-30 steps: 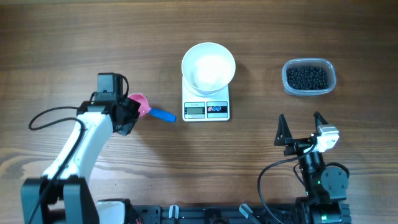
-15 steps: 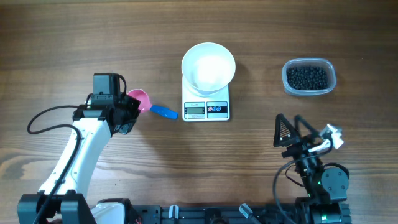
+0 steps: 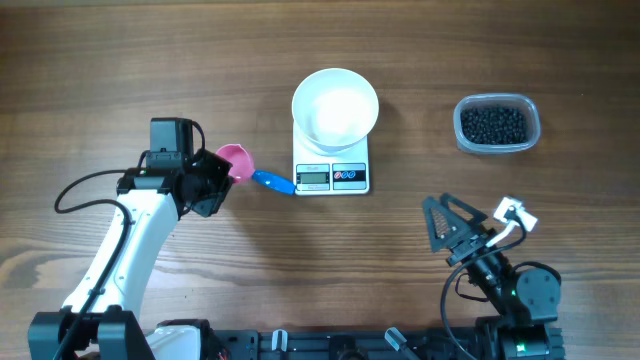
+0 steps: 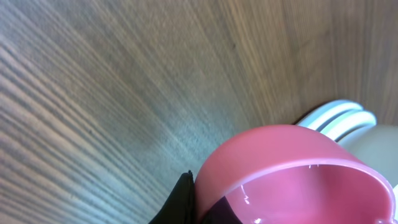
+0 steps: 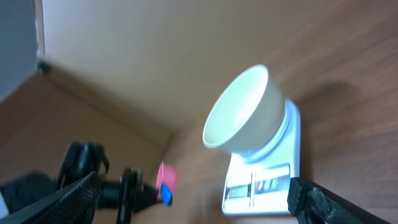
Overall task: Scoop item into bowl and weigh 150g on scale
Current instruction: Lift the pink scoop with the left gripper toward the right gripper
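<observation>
The left fingers [image 4: 180,202] pinch the pink scoop [image 3: 238,162] just left of the scale [image 3: 332,178]; the right fingers [image 3: 437,217] stand spread, well short of the black pellets [image 3: 497,123] in the tub [image 3: 459,130].

Overhead looks straight down on the whole table [image 3: 120,60], left wrist is jammed against the scoop [image 4: 292,162], and the tilted right wrist shares the overhead's scale [image 5: 267,180] and bowl [image 5: 239,112].
</observation>
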Controlling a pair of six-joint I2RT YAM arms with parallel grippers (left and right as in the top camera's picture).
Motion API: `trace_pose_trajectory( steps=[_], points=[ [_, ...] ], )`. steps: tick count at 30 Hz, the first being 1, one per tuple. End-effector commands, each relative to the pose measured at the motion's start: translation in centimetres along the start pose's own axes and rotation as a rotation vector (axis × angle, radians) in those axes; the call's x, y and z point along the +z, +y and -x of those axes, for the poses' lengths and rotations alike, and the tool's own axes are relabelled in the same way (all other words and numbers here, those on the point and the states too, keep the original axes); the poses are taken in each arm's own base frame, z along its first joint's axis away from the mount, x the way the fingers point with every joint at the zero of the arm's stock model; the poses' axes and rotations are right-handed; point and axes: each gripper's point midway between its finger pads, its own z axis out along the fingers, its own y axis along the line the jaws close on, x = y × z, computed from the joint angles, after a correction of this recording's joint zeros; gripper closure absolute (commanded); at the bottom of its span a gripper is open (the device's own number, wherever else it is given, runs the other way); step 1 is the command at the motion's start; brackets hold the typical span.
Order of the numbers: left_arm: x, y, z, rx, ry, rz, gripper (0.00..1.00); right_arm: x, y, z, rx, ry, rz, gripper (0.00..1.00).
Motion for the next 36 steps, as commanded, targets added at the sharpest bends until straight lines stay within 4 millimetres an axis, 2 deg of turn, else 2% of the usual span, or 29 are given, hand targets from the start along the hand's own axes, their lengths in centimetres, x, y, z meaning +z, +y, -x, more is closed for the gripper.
trace_pose_trajectory(
  steps=[1,6,11,15,19,23,30,33,36],
  points=[
    [-0.5,0.0,-1.0,0.023,0.044,-0.021,0.96,0.1,2.0,-1.9,-0.046,0.15,0.082,0.0],
    [-1.4,-0.2,-1.2,0.08,0.035,-0.035,0.96,0.4,3.4,-3.6,0.0,0.328,0.124,0.0],
    [-2.5,-0.7,-1.5,0.102,0.02,-0.069,0.96,1.5,4.5,-4.1,0.08,0.471,0.135,0.0],
    [-3.1,-1.7,-3.2,0.159,0.029,-0.1,0.96,2.5,4.4,-5.9,0.138,0.583,0.122,0.0],
    [-3.4,-2.4,-5.3,0.155,0.053,-0.115,0.96,3.3,5.9,-8.3,0.152,0.674,0.173,0.0],
    [-3.1,-2.6,-6.9,0.112,0.072,-0.103,0.96,4.7,7.4,-8.9,0.109,0.634,0.203,0.0],
    [-2.7,-3.4,-9.5,0.053,0.053,-0.095,0.96,6.8,7.0,-9.2,0.079,0.533,0.136,0.01],
    [-2.5,-4.0,-10.9,0.06,0.039,-0.107,0.96,7.7,6.1,-9.6,0.073,0.512,0.091,0.07],
    [-2.6,-5.0,-12.5,0.105,0.048,-0.148,0.96,8.3,6.2,-10.2,0.073,0.522,0.115,0.28]
  ],
)
